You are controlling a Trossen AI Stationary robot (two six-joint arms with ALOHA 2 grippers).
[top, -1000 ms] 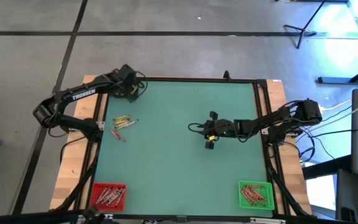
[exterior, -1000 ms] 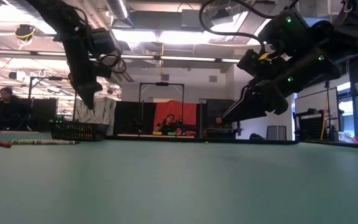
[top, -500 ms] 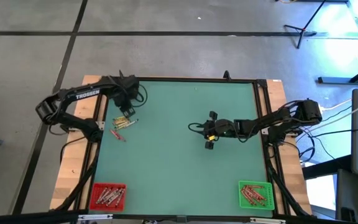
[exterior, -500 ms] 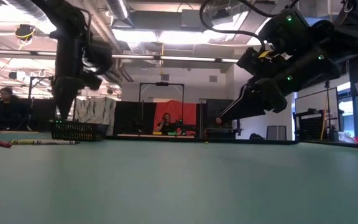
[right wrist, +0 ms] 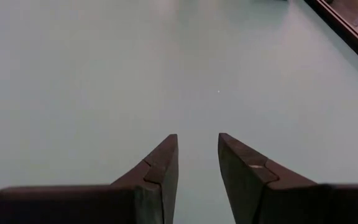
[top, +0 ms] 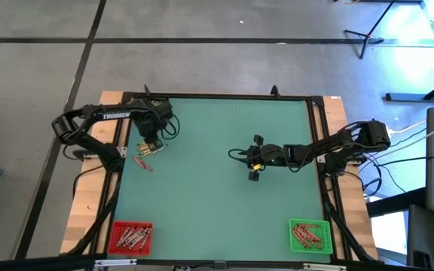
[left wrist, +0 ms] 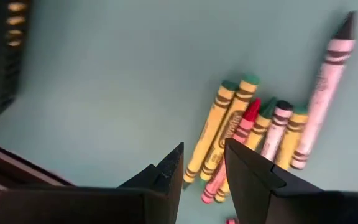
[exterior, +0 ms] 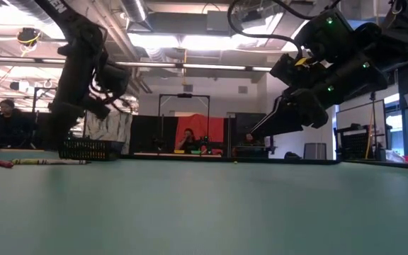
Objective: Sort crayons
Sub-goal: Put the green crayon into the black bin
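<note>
Flat green table top [top: 217,196] inside black metal frame [top: 316,135], on light wooden base [top: 87,203]. Red square bin [top: 114,239] at near left corner, green square bin [top: 293,234] at near right corner. Black mesh basket [exterior: 87,149] at far left edge. Grey floor with dark lines [top: 202,40]. Black tripod stand [top: 368,34] far right. Seated person [exterior: 6,120] in room behind.

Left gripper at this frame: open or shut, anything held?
Open and empty. In the wrist view the left gripper shows a clear gap between its fingers, with the crayons lying on the table beyond.
</note>
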